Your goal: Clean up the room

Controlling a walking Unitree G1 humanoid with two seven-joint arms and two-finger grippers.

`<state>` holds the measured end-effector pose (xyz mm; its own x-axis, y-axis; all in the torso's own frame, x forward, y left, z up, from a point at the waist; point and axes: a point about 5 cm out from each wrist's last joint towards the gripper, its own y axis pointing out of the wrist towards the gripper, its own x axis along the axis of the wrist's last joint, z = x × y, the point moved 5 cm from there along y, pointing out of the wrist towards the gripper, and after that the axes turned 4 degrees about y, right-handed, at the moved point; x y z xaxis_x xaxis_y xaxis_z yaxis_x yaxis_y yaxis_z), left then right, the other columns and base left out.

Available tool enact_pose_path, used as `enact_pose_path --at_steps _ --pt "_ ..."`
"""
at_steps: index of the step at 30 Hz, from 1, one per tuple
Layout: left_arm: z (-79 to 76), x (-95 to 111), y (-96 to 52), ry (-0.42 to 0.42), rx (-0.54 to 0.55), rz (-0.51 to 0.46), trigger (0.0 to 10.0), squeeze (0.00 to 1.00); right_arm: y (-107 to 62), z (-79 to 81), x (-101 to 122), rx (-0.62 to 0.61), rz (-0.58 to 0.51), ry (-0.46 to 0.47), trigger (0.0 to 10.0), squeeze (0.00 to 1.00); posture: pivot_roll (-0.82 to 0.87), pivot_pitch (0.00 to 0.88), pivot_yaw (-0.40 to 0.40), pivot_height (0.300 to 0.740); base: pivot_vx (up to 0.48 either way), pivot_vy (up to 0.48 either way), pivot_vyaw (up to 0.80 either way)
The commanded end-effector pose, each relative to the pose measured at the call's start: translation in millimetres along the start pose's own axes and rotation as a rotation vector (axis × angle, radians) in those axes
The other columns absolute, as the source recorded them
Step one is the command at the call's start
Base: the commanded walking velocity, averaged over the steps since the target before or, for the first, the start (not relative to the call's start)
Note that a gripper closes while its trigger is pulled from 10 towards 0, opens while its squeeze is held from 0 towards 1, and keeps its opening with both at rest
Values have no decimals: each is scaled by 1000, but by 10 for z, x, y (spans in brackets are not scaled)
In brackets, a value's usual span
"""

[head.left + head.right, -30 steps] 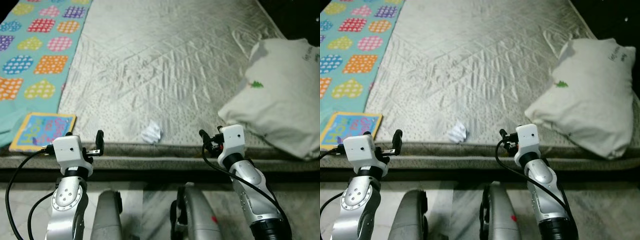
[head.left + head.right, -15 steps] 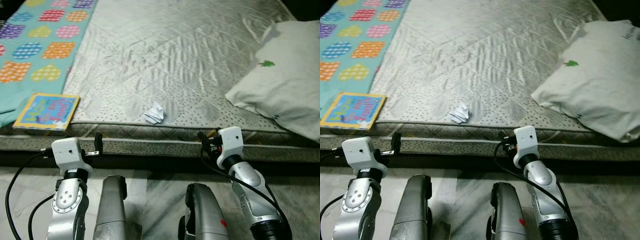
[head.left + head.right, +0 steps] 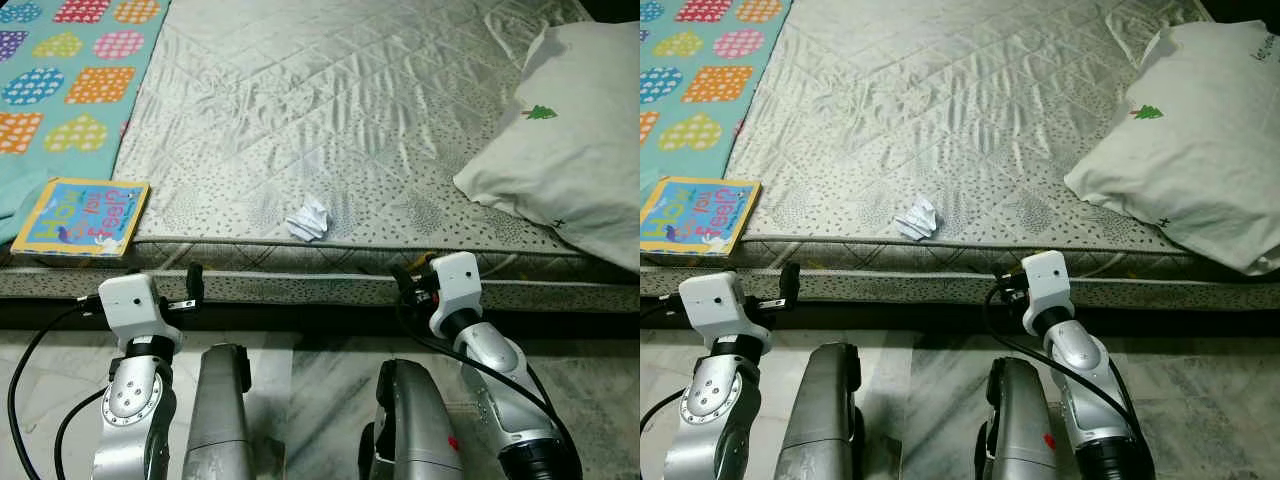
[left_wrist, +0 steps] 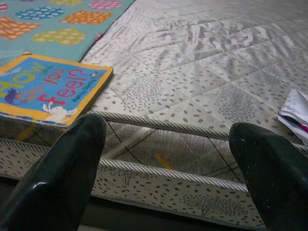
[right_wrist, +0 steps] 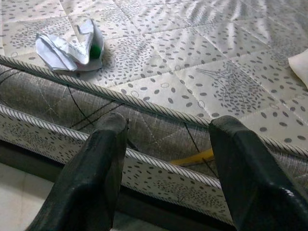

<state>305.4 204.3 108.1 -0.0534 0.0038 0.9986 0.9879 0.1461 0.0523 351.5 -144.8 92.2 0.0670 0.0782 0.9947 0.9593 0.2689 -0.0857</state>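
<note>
Nearest you, both arms are raised in front of the mattress edge (image 3: pixel 300 285): your left gripper (image 4: pixel 168 173) and right gripper (image 5: pixel 168 163) each have their fingers spread apart and hold nothing. Just past the edge, between the two grippers, the crumpled paper (image 3: pixel 309 219) lies on the quilted mattress, untouched. To your left, the picture book (image 3: pixel 82 216) rests near the mattress corner, beside the patterned blanket (image 3: pixel 60 70). Farther right sits the pillow (image 3: pixel 570 140). Judging by this, tidying has barely begun; paper and book remain to be collected.
</note>
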Motion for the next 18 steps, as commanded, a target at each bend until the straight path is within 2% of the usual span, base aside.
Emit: enact_pose_path --at_steps 1,4,6,18 --pt "1 -3 -31 3 -12 4 10000 0 -17 15 -11 11 6 -22 10000 0 90 272 -16 543 0 0 0" --pt "-1 8 -30 0 -16 1 10000 0 -15 38 3 22 1 -47 10000 0 91 282 -16 543 0 0 442" --pt "-17 25 -39 -2 -27 -4 10000 0 -23 46 3 21 -3 -14 10000 0 90 290 -15 543 259 0 800" --pt "-31 29 -53 -5 -42 -3 10000 0 -26 44 -21 20 5 13 10000 0 93 287 -15 543 304 0 0"
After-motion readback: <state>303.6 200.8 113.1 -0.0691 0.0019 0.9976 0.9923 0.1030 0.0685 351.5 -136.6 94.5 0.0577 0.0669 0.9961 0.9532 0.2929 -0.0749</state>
